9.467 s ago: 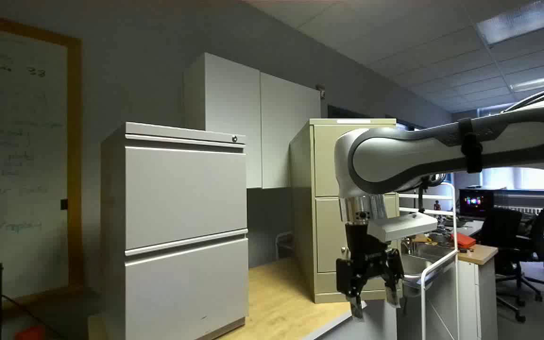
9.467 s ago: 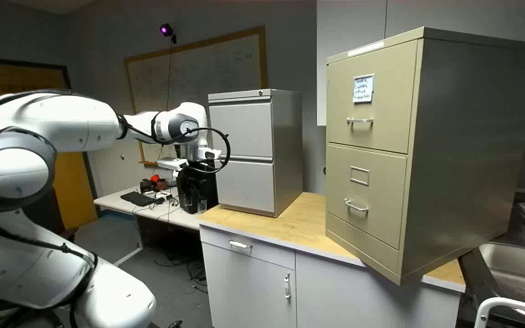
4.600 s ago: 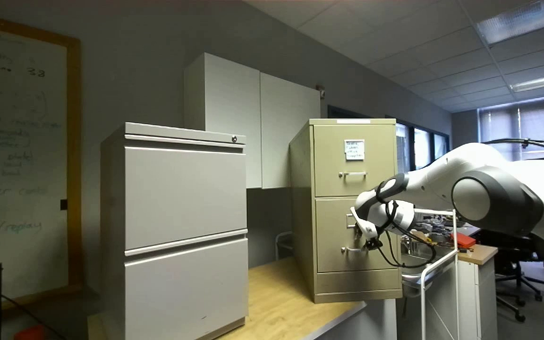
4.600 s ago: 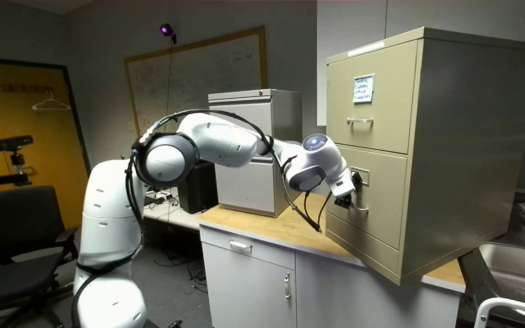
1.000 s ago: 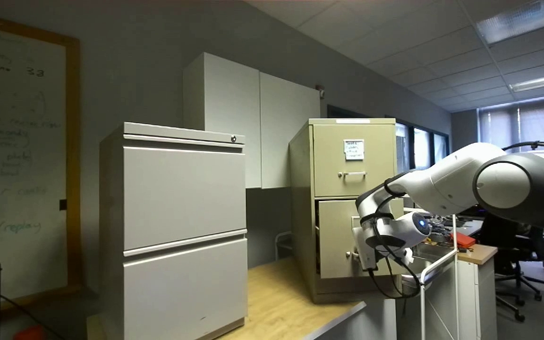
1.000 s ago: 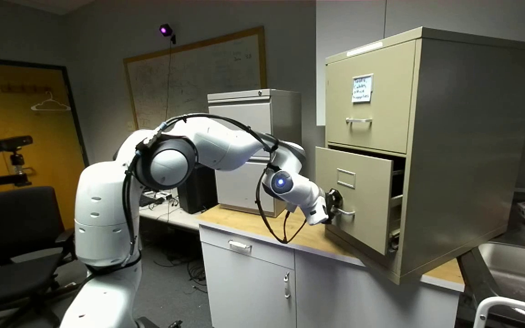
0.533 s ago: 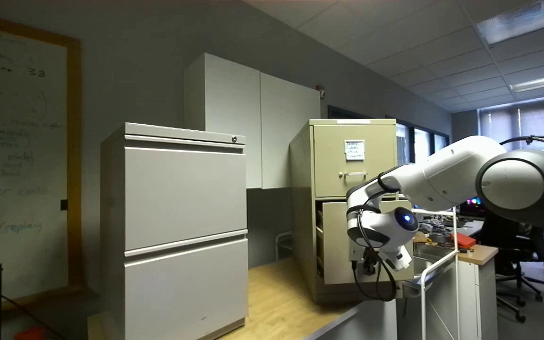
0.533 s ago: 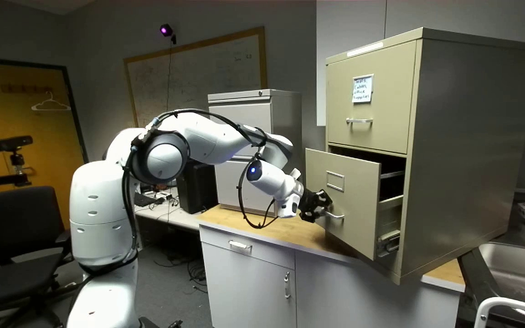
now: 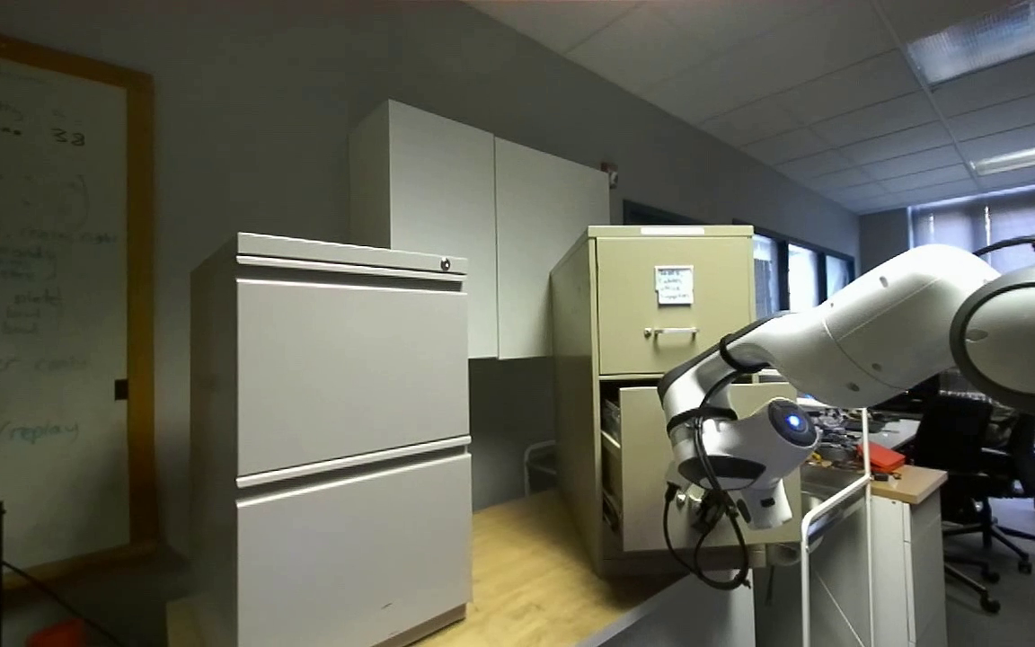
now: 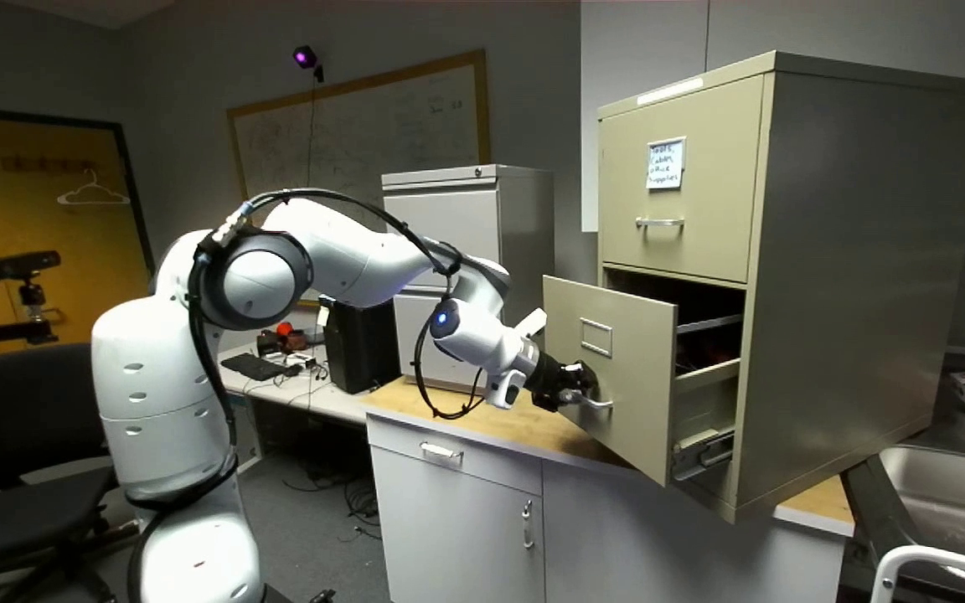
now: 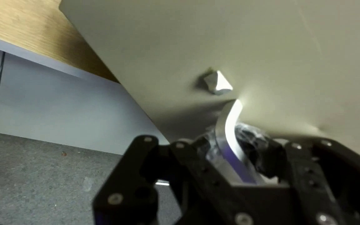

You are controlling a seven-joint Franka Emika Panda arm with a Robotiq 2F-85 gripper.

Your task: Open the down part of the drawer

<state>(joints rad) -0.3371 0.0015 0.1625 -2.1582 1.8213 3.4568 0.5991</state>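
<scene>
Over the front edge of the worktop [image 10: 516, 427], the lower drawer [image 10: 635, 381] juts from the tan cabinet [image 10: 859, 285]; my wrist view shows 2 fingers [image 11: 300, 162] of the end effector [image 11: 236, 144] clenched on the handle [image 11: 230, 134].

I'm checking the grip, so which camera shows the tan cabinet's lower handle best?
The wrist view: the handle is largest there, running between the fingers. In an exterior view one end shows past the gripper; in an exterior view the arm hides most of it.
</scene>
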